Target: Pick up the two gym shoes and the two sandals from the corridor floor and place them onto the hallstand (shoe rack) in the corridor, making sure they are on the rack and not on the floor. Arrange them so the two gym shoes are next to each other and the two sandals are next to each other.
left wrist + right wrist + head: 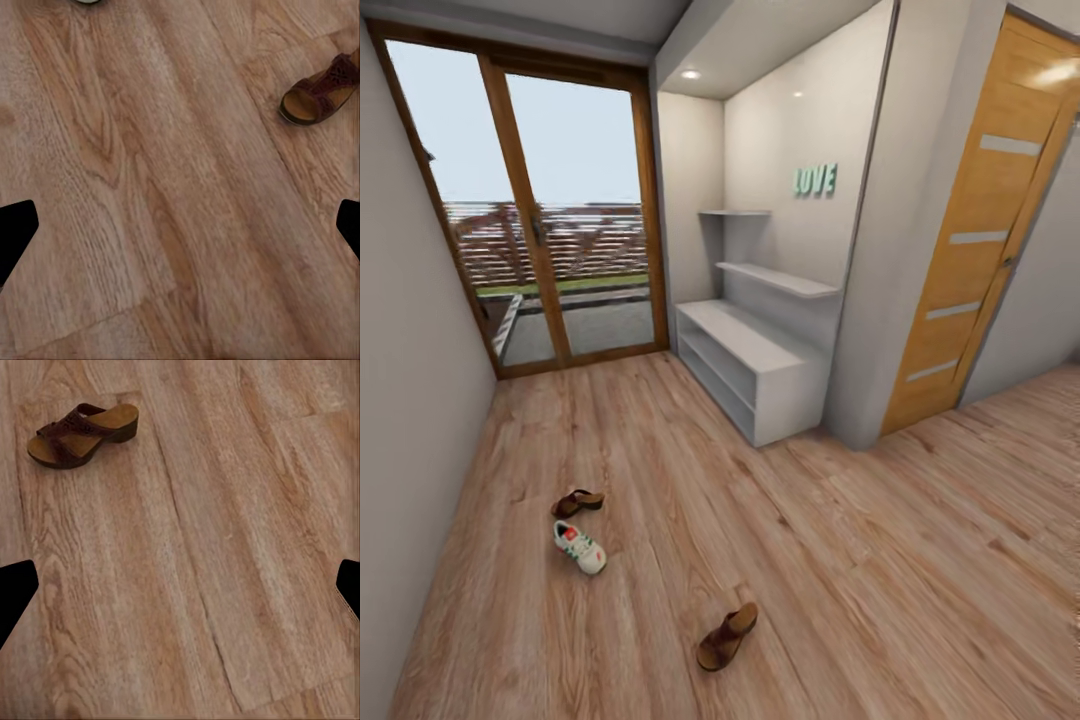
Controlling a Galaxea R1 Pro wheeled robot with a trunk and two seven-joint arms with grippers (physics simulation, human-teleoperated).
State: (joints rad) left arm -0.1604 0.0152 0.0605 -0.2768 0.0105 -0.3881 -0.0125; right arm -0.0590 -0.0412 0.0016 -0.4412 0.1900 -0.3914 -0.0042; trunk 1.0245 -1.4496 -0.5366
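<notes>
Wall lettering (815,180): teal "LOVE", upper centre.
Near sandal (726,636): lower centre, floor (840,560).
Gym shoe (579,546): left, beside far sandal (577,501).
Left gripper (180,225): jaws spread, empty.
Right gripper (180,585): jaws spread, empty.

In the left wrist view, a white shoe (88,1) is cut down to a sliver by the picture's edge, too little to name, and the brown sandal (321,91) loses its heel end past the side edge. Each claw shows just two dark finger tips (15,232) at the frame borders, the left claw (180,229) and the right claw (180,589) alike. Across the room, the hallstand's (755,350) lower shelves sit in plain view, empty.
</notes>
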